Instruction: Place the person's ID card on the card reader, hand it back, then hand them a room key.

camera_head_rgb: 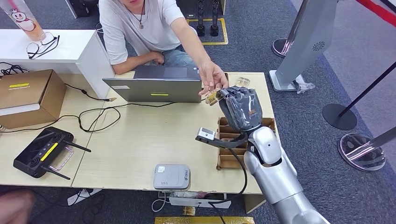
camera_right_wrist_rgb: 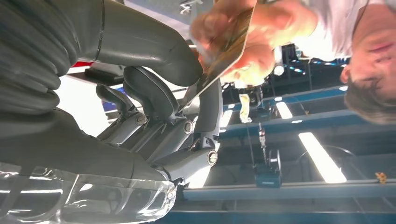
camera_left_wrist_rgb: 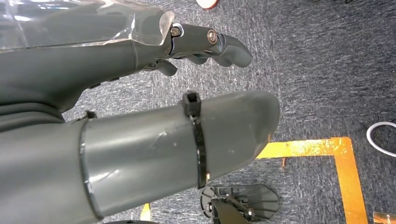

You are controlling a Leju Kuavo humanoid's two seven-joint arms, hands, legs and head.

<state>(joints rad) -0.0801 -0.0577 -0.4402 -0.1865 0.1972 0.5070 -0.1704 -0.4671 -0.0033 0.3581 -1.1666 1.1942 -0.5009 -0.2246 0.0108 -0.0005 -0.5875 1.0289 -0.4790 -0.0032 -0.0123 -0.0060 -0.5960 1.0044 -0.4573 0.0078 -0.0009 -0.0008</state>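
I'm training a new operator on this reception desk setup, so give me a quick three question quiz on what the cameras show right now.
1. True or false: the robot's right hand and the person's hand both touch the small tan card.
2. Multiple choice: where does the flat grey card reader box lie? A) on the open grey laptop; B) near the front edge of the pale wooden table; C) inside the brown cardboard tray.
3. Fill in: the robot's left hand hangs over grey ____ with orange tape.

Key: 1 true; 2 B; 3 carpet.
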